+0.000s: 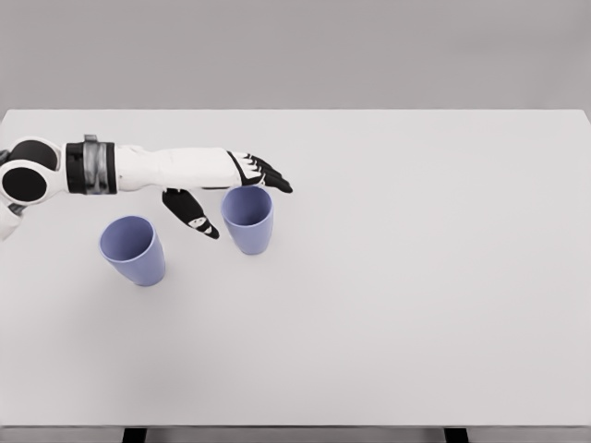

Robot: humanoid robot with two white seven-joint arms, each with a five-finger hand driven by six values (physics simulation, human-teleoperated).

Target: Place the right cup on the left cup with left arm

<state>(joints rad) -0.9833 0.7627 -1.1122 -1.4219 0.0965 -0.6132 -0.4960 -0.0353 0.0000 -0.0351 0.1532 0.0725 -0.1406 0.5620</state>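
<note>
While L hand point(222, 185) fingers point(272, 177) spread, R cup point(247, 220) mid-table.

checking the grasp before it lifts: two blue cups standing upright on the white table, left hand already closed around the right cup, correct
Not quite. In the head view the left hand is open, fingers spread beside the right cup, not closed around it. The rest holds: both blue cups, including the left cup, stand upright on the white table.
</note>
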